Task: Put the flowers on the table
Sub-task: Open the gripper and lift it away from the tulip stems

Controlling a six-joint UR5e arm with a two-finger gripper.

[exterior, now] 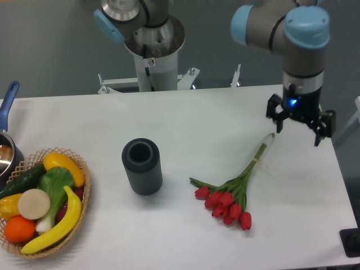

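Note:
The flowers (230,202), a bunch of red tulip buds on long green stems, lie flat on the white table (197,118) at the right of centre, with the buds toward the front and the stem ends pointing back right. My gripper (300,130) is open and empty, hanging above the table just right of the stem tips and apart from them.
A dark grey cylindrical vase (142,166) stands upright left of the flowers. A wicker basket (79,163) of fruit and vegetables sits at the front left edge. A pot with a blue handle (8,104) is at the far left. The arm's base (153,56) stands behind the table.

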